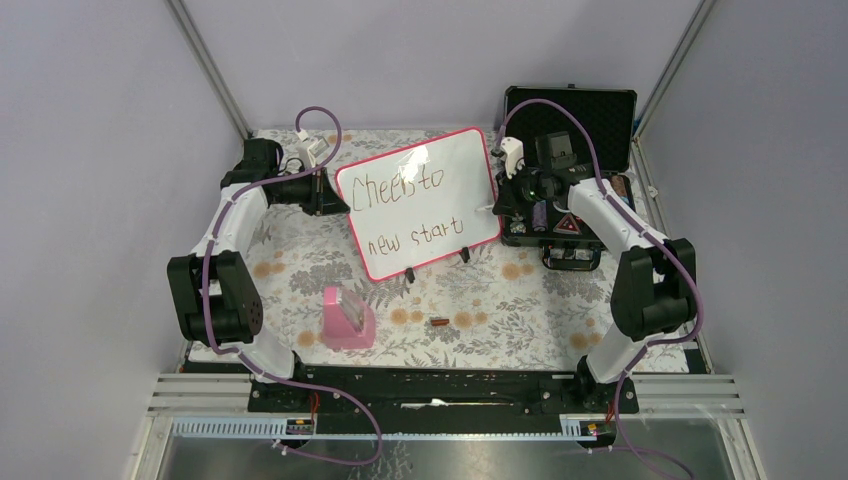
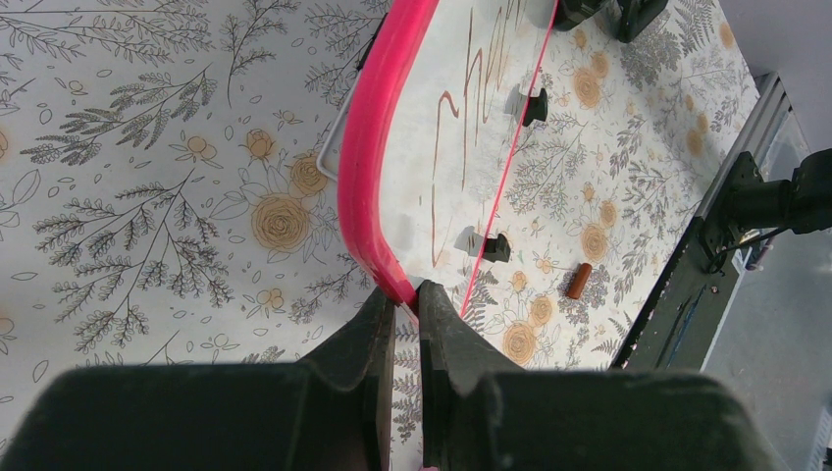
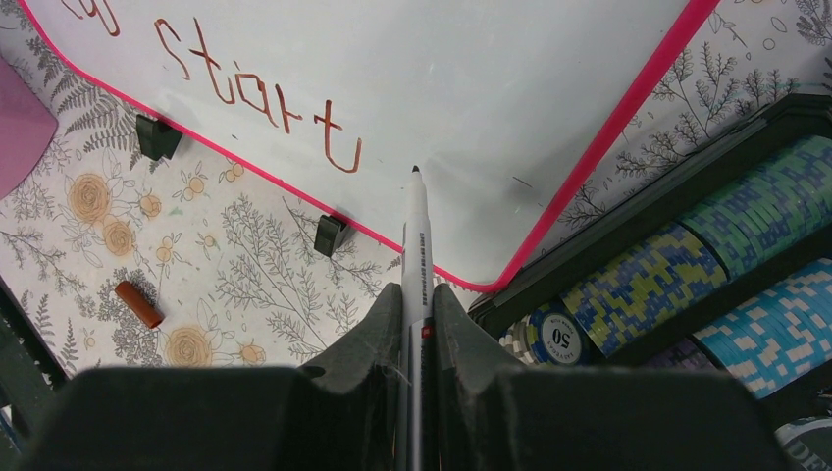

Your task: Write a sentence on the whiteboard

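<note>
Between the right fingers [image 3: 378, 324], pinched tight, the slim white marker pen [image 3: 416, 235] aimed its tip just right of the last letter of the thin dark handwritten sentence [image 3: 245, 93]. The left fingers [image 2: 368, 329] clamped the pink-framed glossy white whiteboard [image 2: 368, 167], propped on the floral tabletop [image 2: 147, 196]; firm bracing and light tip pressure seemed wise.

Whiteboard [image 1: 432, 210]: glossy white face, thin pink-red frame [image 2: 363, 167], black feet [image 1: 409, 274]. Sentence [image 1: 400, 187]: dark red-brown strokes. Worktop [image 1: 300, 260]: white cover printed with grey ferns and sprigs and pale orange roses. Marker [image 3: 416, 245]: white barrel with black print, black tip. Cap [image 1: 439, 322]: red-brown. Block [image 1: 347, 318]: pink. Case [image 1: 575, 105]: black, lid lined with black foam; its chips [image 3: 628, 289] are striped blue and yellow-green, green and blue, or light blue and white. Left pincer [image 2: 420, 304] and right pincer [image 3: 417, 294]: black.
</note>
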